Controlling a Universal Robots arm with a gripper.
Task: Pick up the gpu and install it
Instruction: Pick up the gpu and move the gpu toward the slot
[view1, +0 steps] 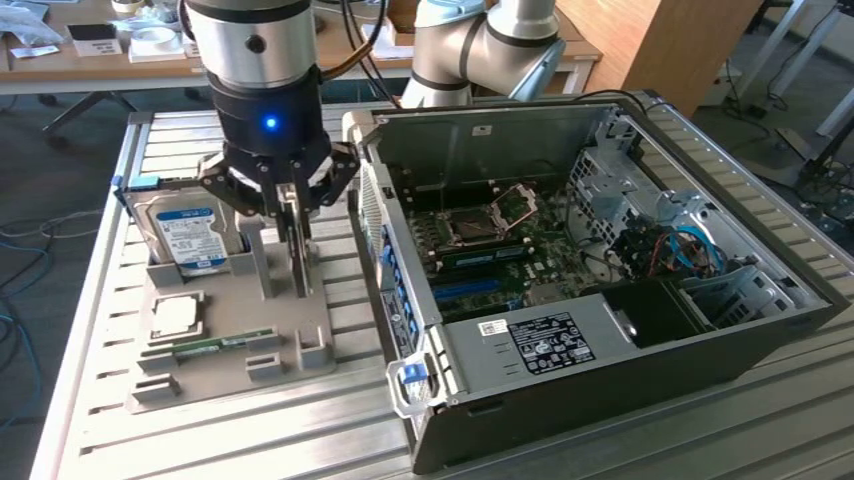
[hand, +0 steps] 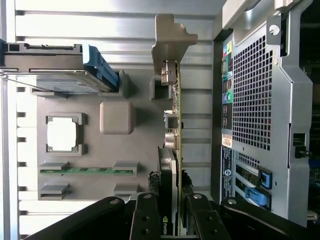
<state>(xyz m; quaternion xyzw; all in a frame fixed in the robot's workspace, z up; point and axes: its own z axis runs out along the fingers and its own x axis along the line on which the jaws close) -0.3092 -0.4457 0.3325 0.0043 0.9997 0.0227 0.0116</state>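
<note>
1. The gripper (hand: 172, 206) is down over the grey tray (hand: 142, 150), and its fingers (hand: 145, 216) are drawn narrow, one on each side of the gpu (hand: 176, 107).
2. The gpu stands on edge between the fingers, lifted out of its slot in the tray. Its black cooler faces one finger and its green board faces the other. As far as the wrist view shows, each finger lies against a face of the card.
3. Out past the fingertips, along the card's length, is its silver end bracket (hand: 172, 37), bent over at the far end.
4. In the exterior view, the gripper (view1: 299, 278) reaches straight down from the arm's black wrist, where a blue light glows.
5. On the cooler's side of the fingers, the tray holds a square processor chip (hand: 62, 134) in its pocket. A narrow green memory stick (hand: 87, 170) lies flat nearer the fingers than the chip.
6. Farther out on the same side, the hard drive (view1: 187, 235) with the blue-white label stands leaning in its holder, well apart from the fingers.
7. On the board's side of the fingers, just beside the tray, the open computer case (view1: 601, 330) lies on the slatted metal table (view1: 200, 440).
8. Inside the case, the motherboard (view1: 487, 225) lies bare with its processor socket open. The power supply (view1: 547, 340) with a white label sits at the case's near end.
</note>
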